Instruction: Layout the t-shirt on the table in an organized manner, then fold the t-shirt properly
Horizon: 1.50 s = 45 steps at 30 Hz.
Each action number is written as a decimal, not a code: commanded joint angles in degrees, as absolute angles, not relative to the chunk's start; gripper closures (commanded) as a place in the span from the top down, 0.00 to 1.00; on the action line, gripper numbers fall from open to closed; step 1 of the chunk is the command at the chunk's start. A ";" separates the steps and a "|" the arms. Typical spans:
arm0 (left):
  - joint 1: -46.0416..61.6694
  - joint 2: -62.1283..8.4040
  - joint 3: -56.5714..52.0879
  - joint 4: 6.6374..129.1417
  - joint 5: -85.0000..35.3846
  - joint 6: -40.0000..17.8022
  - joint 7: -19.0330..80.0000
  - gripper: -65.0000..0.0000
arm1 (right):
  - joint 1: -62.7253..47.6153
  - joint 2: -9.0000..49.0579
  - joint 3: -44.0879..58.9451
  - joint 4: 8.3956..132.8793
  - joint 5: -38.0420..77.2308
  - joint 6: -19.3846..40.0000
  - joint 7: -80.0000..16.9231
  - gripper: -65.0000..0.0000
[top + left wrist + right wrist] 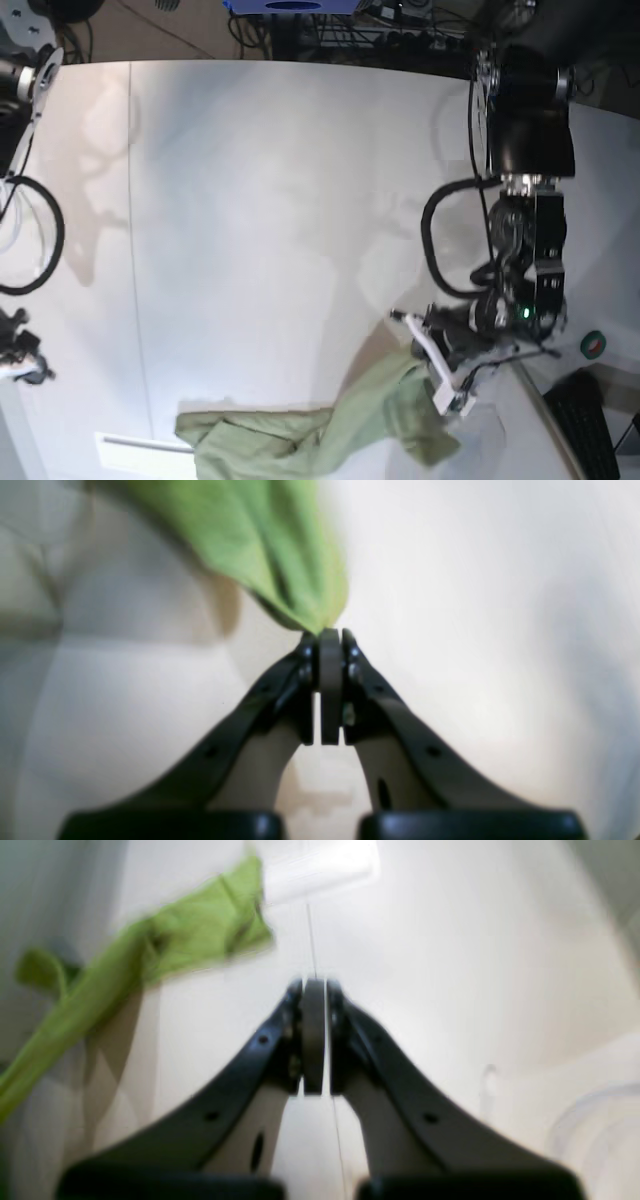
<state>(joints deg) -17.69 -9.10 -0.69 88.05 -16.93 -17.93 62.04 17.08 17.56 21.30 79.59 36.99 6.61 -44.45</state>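
Left wrist view: left claw (330,635) clenched on t-shirt (260,545) corner, cloth trailing beyond.

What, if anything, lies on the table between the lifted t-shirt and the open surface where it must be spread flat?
Nothing visible does. The left tool is shut on a bunch of the t-shirt, whose other end trails on the table. The white surface beside it looks bare; the right tool is shut, holding nothing.
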 commanded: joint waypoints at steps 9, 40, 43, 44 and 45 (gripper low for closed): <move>14.11 -18.51 -0.48 108.53 -12.53 -18.33 61.85 0.00 | 14.55 16.48 13.58 74.24 37.58 6.90 -41.01 0.00; 29.76 -23.69 -23.60 109.14 -12.44 -18.51 56.40 0.00 | 32.75 -1.10 -0.13 40.13 37.49 9.27 -36.70 0.32; 29.76 -23.69 -23.60 109.14 -12.44 -18.51 56.40 0.00 | 32.75 -0.92 -0.13 40.04 37.49 8.84 -36.00 0.45; 29.76 -23.69 -23.60 109.14 -12.44 -18.51 56.40 0.00 | 32.75 -0.92 -0.22 40.04 37.49 8.84 -36.00 0.50; 29.76 -23.69 -23.60 109.14 -12.44 -18.51 56.40 0.00 | 32.75 -0.75 -0.22 40.04 37.49 8.84 -36.00 0.53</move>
